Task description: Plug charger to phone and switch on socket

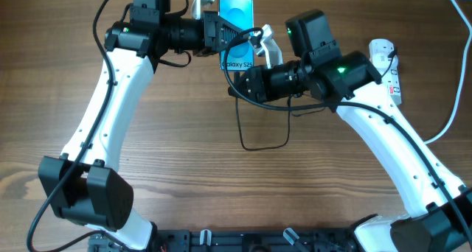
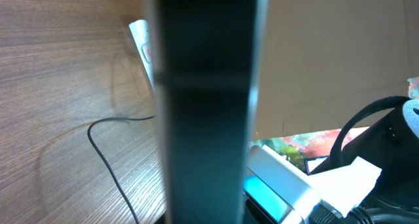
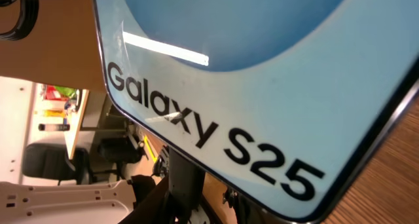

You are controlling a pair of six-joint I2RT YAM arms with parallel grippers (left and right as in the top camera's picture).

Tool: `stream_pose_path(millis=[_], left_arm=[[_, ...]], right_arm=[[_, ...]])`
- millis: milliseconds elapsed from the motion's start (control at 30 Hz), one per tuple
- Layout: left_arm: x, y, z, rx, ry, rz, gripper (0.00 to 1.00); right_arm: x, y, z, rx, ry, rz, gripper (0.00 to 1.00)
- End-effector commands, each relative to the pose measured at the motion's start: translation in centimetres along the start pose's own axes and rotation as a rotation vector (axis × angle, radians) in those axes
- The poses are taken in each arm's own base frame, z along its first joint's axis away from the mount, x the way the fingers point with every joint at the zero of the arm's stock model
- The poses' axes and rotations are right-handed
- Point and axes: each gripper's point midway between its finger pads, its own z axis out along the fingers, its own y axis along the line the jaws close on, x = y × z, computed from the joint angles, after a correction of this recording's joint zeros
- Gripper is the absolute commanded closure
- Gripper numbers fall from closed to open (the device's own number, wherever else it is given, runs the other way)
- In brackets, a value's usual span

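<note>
The phone (image 1: 237, 16) is held off the table at the top centre, its cyan screen with "Galaxy S25" facing up. My left gripper (image 1: 220, 32) is shut on its left edge; the left wrist view shows that edge as a dark upright bar (image 2: 206, 86). My right gripper (image 1: 234, 79) sits right at the phone's bottom end, and the screen (image 3: 262, 67) fills much of its wrist view, with the fingertips below it. The charger, a thin black cable (image 1: 247, 143), loops on the table and rises into the right gripper. The white socket (image 1: 389, 68) lies at the far right.
A thick white cord (image 1: 453, 97) runs from the socket off the right edge. In the left wrist view the black cable (image 2: 111, 165) crosses the wooden table, with the socket (image 2: 141, 40) beyond it. Both arm bases stand at the near edge.
</note>
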Motion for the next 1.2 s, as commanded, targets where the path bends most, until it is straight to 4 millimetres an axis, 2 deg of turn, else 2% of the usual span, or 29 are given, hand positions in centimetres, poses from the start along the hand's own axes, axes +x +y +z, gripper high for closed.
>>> stream_pose_path(millis=[0,33,67,367,467,600,1167], left_arm=[[0.2,-1.2,-0.4,0.034,0.006,-0.005,0.96],[0.2,-1.2,-0.4,0.034,0.006,-0.006,0.96],[0.2,-1.2,-0.4,0.034,0.006,-0.005,0.96],[0.5,-1.1,-0.4,0.031,0.013,-0.015,0.96],[0.8,-1.2,-0.4,0.041,0.024,0.039,0.96],[1.5,-2.7,-0.6,0.132,0.059,0.138,0.96],[2.0,-2.5,-0.6,0.128,0.074,0.110,0.96]], right_arm=[[-0.6,0.6,-0.4,0.002,-0.020,-0.018,0.85],[-0.7,0.6,-0.4,0.002,-0.021,-0.019,0.94],[-0.7,0.6,-0.4,0.001,-0.021,-0.020,0.96],[-1.5,0.9,-0.4,-0.010,-0.050,-0.018,0.96],[-2.1,1.2,-0.5,-0.019,-0.074,-0.019,0.96],[-2.7,1.2,-0.6,-0.017,-0.097,-0.009,0.96],[-4.8,0.4,-1.8,-0.017,-0.175,0.015,0.96]])
